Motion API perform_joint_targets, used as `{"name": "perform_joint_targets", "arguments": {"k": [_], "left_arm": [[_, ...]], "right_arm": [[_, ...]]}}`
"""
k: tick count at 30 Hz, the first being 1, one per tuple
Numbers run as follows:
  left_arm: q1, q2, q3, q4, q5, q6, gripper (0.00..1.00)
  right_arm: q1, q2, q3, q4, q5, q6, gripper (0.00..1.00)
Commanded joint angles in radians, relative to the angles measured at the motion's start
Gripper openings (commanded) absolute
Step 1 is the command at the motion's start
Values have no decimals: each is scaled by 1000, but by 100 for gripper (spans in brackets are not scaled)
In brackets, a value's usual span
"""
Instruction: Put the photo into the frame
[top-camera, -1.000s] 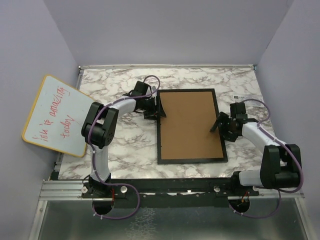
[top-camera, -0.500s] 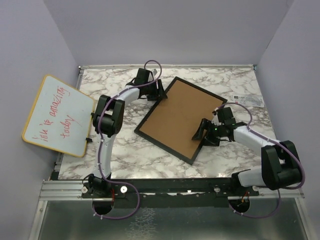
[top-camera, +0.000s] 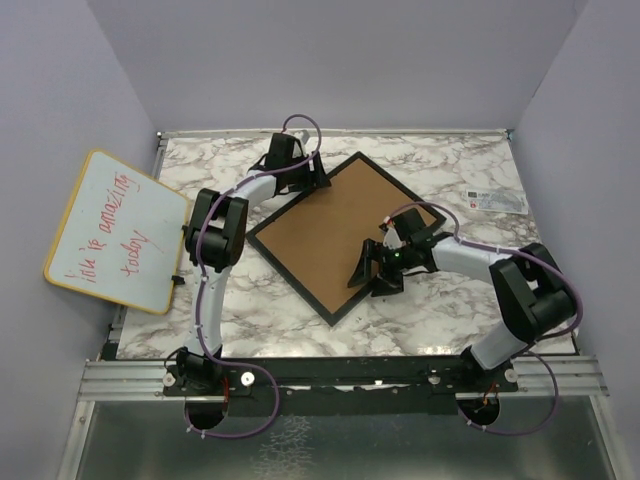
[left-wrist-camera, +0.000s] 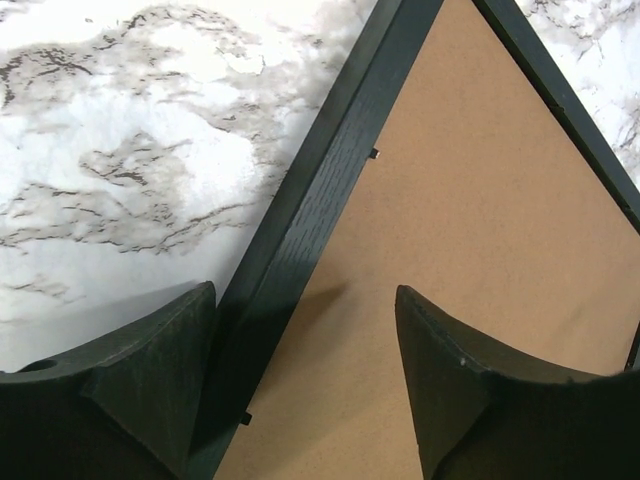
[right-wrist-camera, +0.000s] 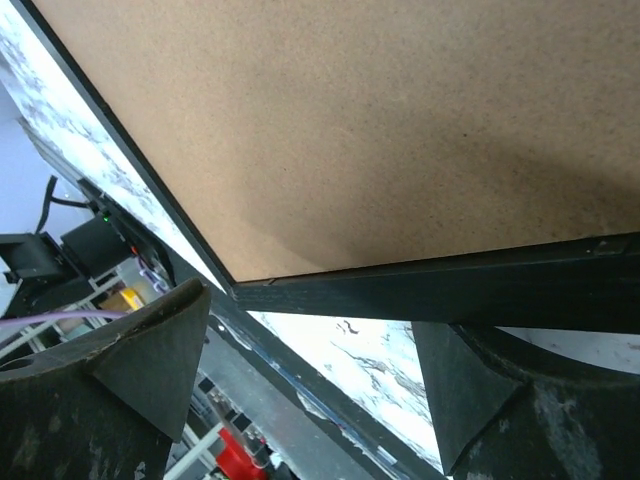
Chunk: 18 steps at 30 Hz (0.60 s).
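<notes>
The frame (top-camera: 290, 282) lies face down on the marble table, turned like a diamond, its brown backing board (top-camera: 330, 235) facing up. The photo is hidden. My left gripper (top-camera: 318, 180) is open at the frame's far left edge. In the left wrist view the black rim (left-wrist-camera: 320, 190) runs between the fingers of my left gripper (left-wrist-camera: 305, 300), close against the left one, and the backing board (left-wrist-camera: 470, 250) lies to the right of it. My right gripper (top-camera: 365, 272) is open at the near right edge. In the right wrist view, the rim (right-wrist-camera: 450, 285) crosses just beyond my right gripper (right-wrist-camera: 310, 315).
A yellow-rimmed whiteboard (top-camera: 118, 230) with red writing leans off the table's left side. A small white label (top-camera: 495, 200) lies at the far right. Lavender walls close in the table on three sides, and a metal rail (top-camera: 330, 372) runs along the near edge.
The frame has turned clockwise from square-on into a diamond. My left gripper moved toward the far side with its edge. My right gripper swept left toward the table's middle.
</notes>
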Motion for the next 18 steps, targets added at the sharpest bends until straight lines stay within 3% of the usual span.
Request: {"name": "perform_joint_targets", "arguments": {"k": [1,5,9,13,18], "left_arm": [[-76,-50,-52,-242,122,-8,75],[-47,-120,-23,-303,26,38,85],[-3,-217,-34,-337,-87,47,96],[55,-349,-135,-345,-189,16,99],[126,-539,-363,-350,-233,-35,96]], "right_arm": [[8,-77,39,111,91,-104,87],[8,-255,-8,-43,162,-186,90],[8,-333,20,-40,136,-211,90],[8,-220,147,51,32,-196,83],[54,57,393,122,-97,-144,58]]}}
